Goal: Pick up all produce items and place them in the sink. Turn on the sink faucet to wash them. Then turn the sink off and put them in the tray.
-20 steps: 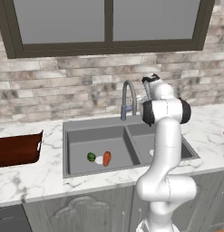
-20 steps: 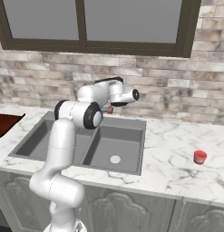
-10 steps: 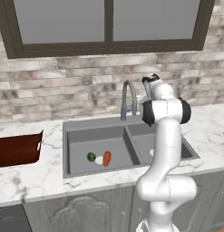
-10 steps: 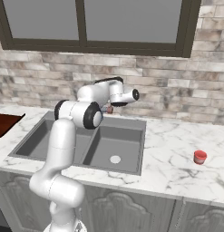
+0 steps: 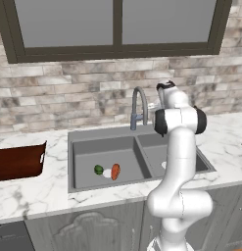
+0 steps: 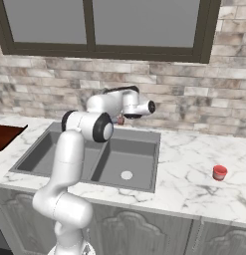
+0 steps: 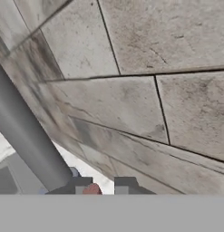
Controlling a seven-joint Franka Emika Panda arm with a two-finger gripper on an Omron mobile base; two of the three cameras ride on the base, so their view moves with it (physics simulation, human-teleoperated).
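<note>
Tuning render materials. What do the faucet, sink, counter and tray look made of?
Faucet: likely brushed metal, grey with a soft sheen, darker spray head.
Sink: matte dark grey, no gloss; metal or composite, can't tell.
Counter: marble-look stone, white with grey veins, slightly glossy.
Tray: looks like dark reddish-brown wood, satin; grain too small to confirm.

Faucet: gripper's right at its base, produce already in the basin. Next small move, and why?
Probably nudge the faucet handle sideways to start water. The orange-red vegetable and lime lie in the sink's left basin, no water shows, and the open gripper sits beside the faucet's base.
</note>
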